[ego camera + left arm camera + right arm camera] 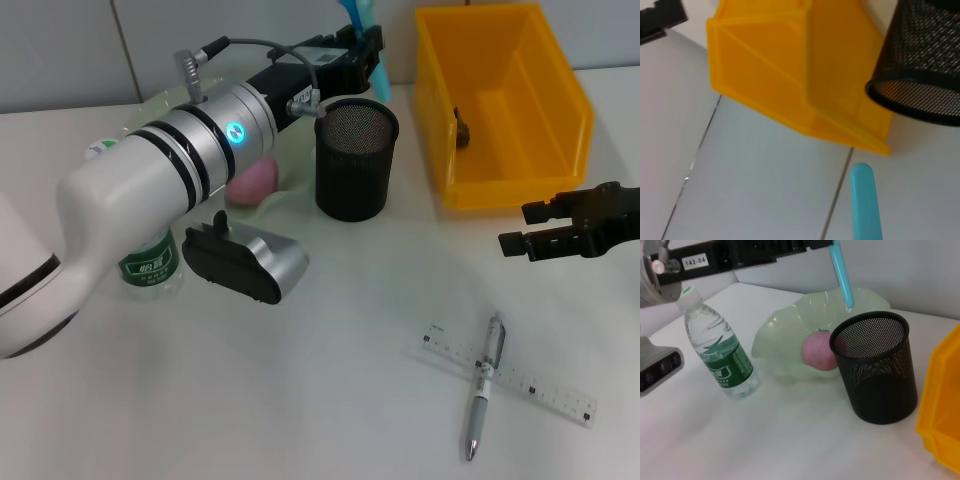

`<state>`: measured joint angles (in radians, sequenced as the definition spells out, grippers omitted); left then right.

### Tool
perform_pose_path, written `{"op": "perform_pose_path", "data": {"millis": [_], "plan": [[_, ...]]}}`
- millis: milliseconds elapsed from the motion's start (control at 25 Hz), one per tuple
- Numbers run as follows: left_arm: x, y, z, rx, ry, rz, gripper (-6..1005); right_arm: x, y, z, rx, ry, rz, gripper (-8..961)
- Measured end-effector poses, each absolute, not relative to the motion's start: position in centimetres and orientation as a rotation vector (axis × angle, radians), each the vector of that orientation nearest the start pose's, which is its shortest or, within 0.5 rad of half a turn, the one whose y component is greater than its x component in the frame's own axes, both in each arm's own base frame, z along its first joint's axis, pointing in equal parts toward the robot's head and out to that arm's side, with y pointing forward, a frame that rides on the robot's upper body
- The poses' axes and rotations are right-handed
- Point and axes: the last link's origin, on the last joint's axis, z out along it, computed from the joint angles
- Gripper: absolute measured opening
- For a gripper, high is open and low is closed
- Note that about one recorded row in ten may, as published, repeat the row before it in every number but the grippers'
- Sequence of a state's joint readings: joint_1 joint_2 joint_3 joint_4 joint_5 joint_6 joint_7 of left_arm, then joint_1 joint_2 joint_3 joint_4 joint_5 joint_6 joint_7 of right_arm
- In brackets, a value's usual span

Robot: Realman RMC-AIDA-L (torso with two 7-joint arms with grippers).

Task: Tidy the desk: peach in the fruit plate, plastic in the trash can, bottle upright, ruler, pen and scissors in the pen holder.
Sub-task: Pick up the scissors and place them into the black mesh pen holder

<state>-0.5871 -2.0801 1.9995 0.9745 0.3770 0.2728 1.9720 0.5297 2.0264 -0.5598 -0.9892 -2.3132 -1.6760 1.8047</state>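
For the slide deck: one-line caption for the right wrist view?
Left tool holds scissors above the pen holder; peach in plate, bottle upright.

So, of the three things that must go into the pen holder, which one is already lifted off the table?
The scissors, with blue handles: the left gripper holds them above the black mesh pen holder. The pen and the ruler lie crossed on the table.

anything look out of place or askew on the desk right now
Yes. The pen lies crossed over the ruler on the table, not in the black mesh pen holder. The left claw holds a blue-handled item over the holder.
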Motion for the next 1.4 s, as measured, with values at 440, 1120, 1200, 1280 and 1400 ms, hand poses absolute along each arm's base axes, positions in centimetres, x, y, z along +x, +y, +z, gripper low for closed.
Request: {"op": "perform_pose_path", "data": {"millis": [440, 1120, 1200, 1280, 1400], "plan": [[-10.4, 39.9, -9.2, -0.841, 2.174, 0.795, 238, 28.1, 33.8, 7.6, -2.627, 0.953, 0.324, 678], [-10.7, 40.1, -10.0, -0.897, 2.186, 0.79, 239, 28.1, 33.8, 7.6, -2.632, 0.955, 0.328, 674], [-10.7, 40.3, -10.1, -0.909, 2.185, 0.794, 239, 28.0, 33.8, 7.5, -2.633, 0.954, 0.328, 673], [-10.8, 40.5, -10.2, -0.92, 2.186, 0.8, 239, 28.0, 33.8, 7.5, -2.634, 0.955, 0.329, 673], [-10.8, 40.6, -10.2, -0.928, 2.188, 0.806, 239, 28.0, 33.8, 7.5, -2.636, 0.956, 0.329, 672]]}}
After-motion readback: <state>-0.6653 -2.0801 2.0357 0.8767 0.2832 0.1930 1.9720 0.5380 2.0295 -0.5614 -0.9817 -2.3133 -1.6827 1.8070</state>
